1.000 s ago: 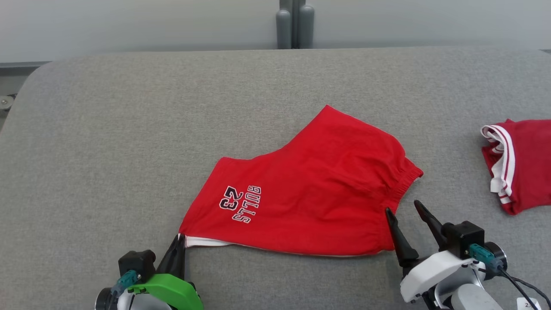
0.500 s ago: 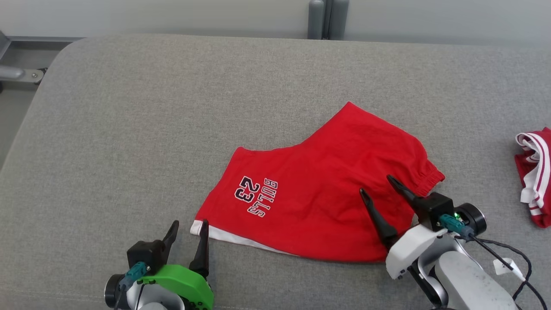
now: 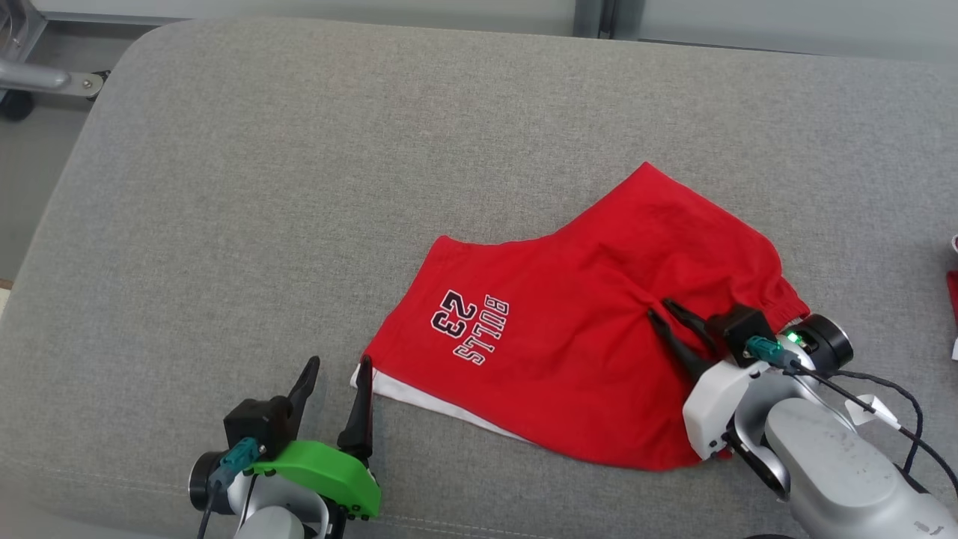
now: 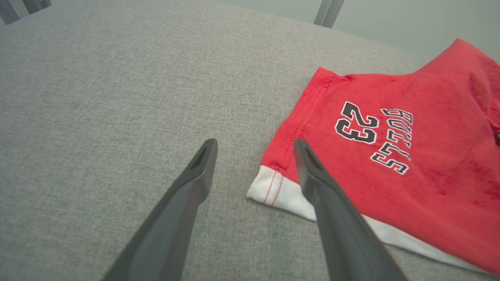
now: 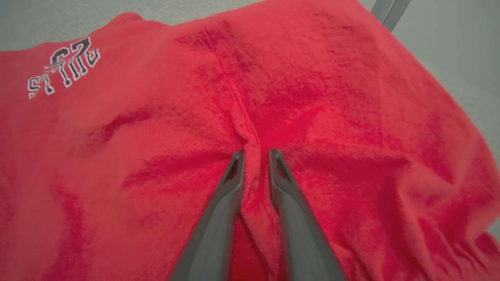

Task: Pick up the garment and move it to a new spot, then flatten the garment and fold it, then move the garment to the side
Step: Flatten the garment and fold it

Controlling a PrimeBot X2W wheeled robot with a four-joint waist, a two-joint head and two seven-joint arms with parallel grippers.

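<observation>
The red Bulls shorts [image 3: 569, 352] lie spread on the grey cushion [image 3: 299, 187], toward 3 o'clock in the head view. The left gripper [image 3: 339, 364] stands wide at their 8 o'clock corner, one finger over the white hem [image 4: 273, 187]. The right gripper [image 3: 660, 309], at their 3 o'clock side, pinches a ridge of red cloth between narrow jaws.

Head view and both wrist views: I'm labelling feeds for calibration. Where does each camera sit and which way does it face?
Head view: on the head, looking down at the red basketball shorts on the grey padded table; left gripper and right gripper show.
Left wrist view: on the left wrist, along its open fingers toward the shorts' white hem.
Right wrist view: on the right wrist, along its fingers pinching a red fold.
Shared: all three catch the shorts' black-and-white print.
</observation>
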